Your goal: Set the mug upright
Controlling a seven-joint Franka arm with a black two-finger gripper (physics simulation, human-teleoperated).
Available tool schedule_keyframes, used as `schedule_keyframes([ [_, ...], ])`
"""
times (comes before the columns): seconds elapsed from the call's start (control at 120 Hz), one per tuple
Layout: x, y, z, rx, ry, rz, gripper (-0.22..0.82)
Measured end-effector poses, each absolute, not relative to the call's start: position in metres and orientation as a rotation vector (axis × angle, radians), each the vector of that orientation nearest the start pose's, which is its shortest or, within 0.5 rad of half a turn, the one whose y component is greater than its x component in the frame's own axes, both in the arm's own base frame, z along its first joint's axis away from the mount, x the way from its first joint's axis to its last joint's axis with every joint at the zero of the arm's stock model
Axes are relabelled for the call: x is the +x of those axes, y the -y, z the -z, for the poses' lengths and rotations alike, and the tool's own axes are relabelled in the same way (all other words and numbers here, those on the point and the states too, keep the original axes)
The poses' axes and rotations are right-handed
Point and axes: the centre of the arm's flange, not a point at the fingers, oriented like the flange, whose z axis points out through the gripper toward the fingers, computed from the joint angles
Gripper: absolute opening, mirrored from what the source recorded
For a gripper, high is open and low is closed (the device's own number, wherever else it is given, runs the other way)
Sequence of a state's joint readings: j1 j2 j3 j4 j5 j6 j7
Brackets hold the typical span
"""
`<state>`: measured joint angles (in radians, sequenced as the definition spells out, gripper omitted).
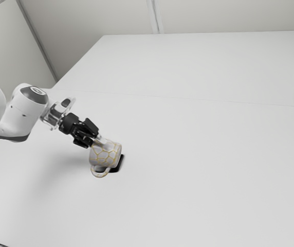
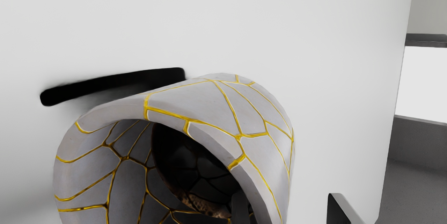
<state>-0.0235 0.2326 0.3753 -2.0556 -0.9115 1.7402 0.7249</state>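
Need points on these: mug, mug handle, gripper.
Mug (image 1: 106,153): exterior view, on the outer wall of its body.
Handle (image 1: 99,175): exterior view, on the lower part of the loop.
Gripper (image 1: 97,139): exterior view, midway between its fingertips.

Rounded wht arm (image 1: 21,114) w/ gry cap (image 1: 34,94), blk end effector (image 1: 96,138)
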Motion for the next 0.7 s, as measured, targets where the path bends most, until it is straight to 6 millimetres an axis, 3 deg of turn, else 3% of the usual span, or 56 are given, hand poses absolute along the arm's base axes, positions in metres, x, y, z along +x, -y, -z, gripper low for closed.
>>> schedule_keyframes([
  [0.267,0.538,-0.094,-0.325,2.236,-0.045,0.029,-0.07],
  [0.433,0.539,-0.088,-0.326,2.236,-0.037,0.034,-0.14],
  [0.533,0.539,-0.087,-0.334,2.237,-0.028,0.026,-0.16],
  [0.7,0.538,-0.083,-0.366,2.279,0.029,-0.005,-0.17],
])
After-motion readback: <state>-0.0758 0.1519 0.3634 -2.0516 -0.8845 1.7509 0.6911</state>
